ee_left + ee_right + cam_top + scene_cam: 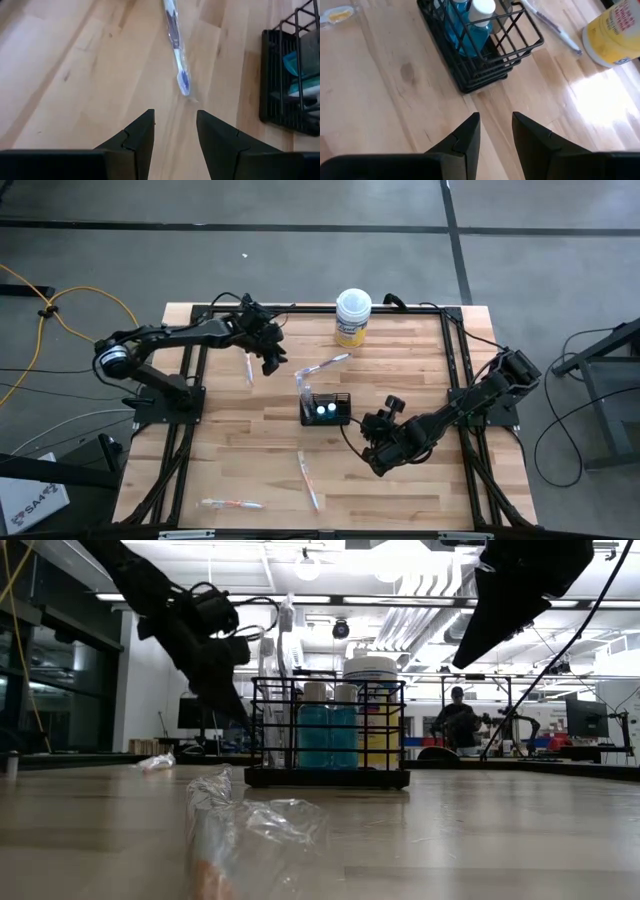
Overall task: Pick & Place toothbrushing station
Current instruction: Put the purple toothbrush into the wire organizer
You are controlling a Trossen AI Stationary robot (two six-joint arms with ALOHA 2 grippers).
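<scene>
The toothbrushing station, a black wire holder [326,411] with two teal white-capped tubes [465,22] in it, stands mid-table on its base. A wrapped toothbrush [177,55] lies flat on the wood just beyond it toward the far edge. My left gripper [175,112] hovers open above the table left of the holder [287,80], its fingers pointing down at a slant toward that toothbrush. My right gripper [496,115] is open too. It hangs over the table on the holder's near right side, clear of the wire [485,55].
A yellow white-lidded tub [353,317] stands at the far edge. More wrapped toothbrushes lie loose: one at the left [248,368], one near the front middle [307,478], one at the near left [232,503]. Black frame rails [455,380] border the tabletop.
</scene>
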